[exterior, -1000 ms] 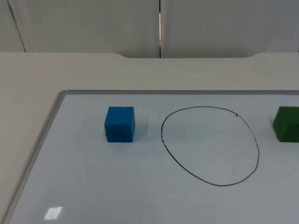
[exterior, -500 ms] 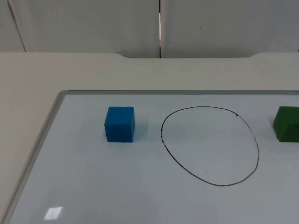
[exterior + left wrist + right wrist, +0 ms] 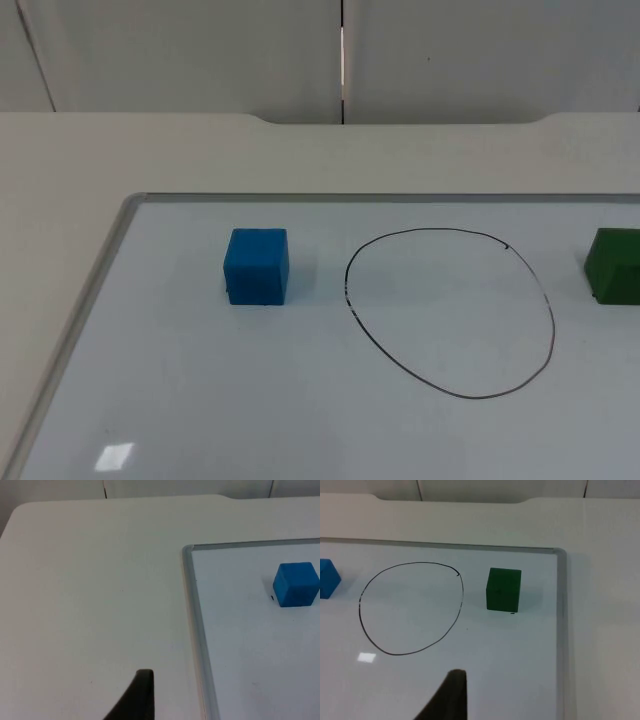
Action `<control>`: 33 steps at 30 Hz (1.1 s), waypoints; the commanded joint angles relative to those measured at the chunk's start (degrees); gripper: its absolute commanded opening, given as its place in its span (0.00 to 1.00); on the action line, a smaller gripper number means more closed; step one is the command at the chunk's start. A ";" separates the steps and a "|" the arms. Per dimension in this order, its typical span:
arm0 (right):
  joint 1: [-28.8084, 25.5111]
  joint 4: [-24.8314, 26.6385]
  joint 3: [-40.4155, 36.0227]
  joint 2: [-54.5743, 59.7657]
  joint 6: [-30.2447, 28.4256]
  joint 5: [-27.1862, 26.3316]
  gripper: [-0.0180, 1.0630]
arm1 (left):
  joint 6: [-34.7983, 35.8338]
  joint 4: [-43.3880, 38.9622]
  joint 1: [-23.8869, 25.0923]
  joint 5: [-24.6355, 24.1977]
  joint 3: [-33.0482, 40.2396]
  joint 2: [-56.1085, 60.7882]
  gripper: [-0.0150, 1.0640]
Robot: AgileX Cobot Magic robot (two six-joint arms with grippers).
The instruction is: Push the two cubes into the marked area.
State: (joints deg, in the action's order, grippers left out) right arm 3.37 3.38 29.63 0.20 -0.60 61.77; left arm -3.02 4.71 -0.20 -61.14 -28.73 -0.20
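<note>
**Blue and green cubes both outside the ring**

Blue foam-like cube [image 3: 257, 266] sits on the white board [image 3: 200, 400] just beside the hand-drawn black oval outline [image 3: 450, 312], on its left flank and apart from the line. The dark green cube [image 3: 503, 589] rests near the oval's opposite side, also clear of the line. Nothing lies inside the marked area, so by my reading the task has not begun: both pushes remain.

The left pincer [image 3: 137, 695] hangs over the bare white counter [image 3: 90, 590], well apart from the blue cube. The right pincer [image 3: 447, 695] hovers above the board, near the oval. Whether either pincer is spread or pressed together I cannot tell.
</note>
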 commanded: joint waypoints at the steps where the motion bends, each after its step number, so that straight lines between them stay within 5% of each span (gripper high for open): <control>1: -0.34 -0.27 -0.15 -0.20 -0.30 -0.03 0.99 | 0.37 0.45 0.20 1.18 -0.72 0.20 0.99; 13: -0.34 -0.27 -0.15 -0.20 -0.30 -0.03 0.99 | 0.37 0.36 0.20 2.90 -1.89 -6.23 0.99; 33: -0.34 -0.27 -0.15 -0.20 -0.30 -0.03 0.99 | 0.37 1.90 0.20 14.46 -1.89 -19.39 0.94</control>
State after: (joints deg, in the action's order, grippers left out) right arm 3.37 3.38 29.63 0.20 -0.60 61.77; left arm -3.02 5.74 -0.20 -48.39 -30.34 -18.58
